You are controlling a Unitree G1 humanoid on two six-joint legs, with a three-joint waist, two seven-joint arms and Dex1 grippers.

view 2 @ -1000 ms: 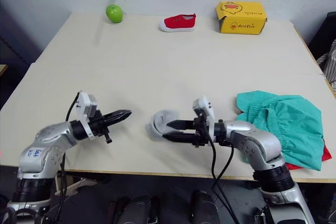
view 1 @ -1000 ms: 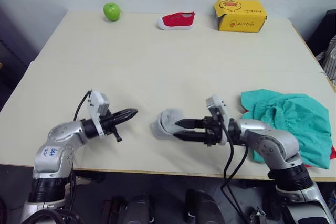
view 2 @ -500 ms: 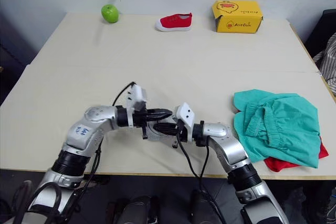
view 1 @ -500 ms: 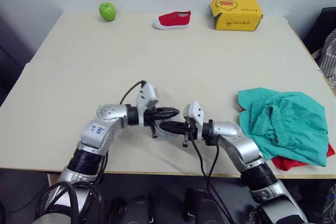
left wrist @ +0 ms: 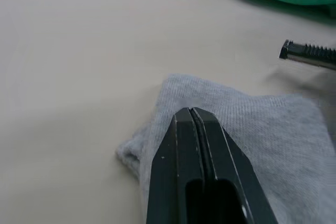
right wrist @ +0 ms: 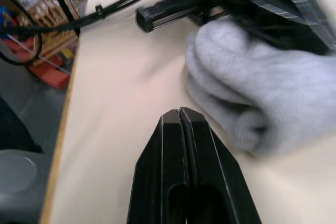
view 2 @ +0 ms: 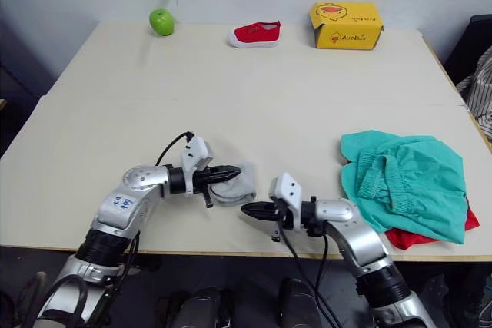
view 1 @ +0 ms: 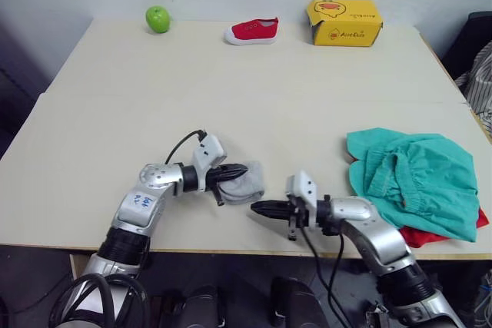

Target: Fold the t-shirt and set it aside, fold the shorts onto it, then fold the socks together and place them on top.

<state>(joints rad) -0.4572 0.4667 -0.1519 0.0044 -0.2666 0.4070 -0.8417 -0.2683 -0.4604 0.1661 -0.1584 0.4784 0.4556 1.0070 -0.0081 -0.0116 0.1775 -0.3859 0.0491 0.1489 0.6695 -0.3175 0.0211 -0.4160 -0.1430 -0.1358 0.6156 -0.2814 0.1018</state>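
Both arms reach low over the counter (view 1: pixel 254 74), forearms roughly level. The left end effector (view 1: pixel 237 173) points toward the robot's right, its two black fingers pressed together with their tips lying on the socks (view 1: pixel 246 182). The right end effector (view 1: pixel 257 207) points toward the robot's left, fingers likewise closed with nothing between them, its tip just beside the socks on their near side, apart from the cloth.

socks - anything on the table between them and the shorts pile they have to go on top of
Only the right gripper, which lies low on the table just beside the socks, towards the shorts. Past it the tabletop up to the pile is bare.
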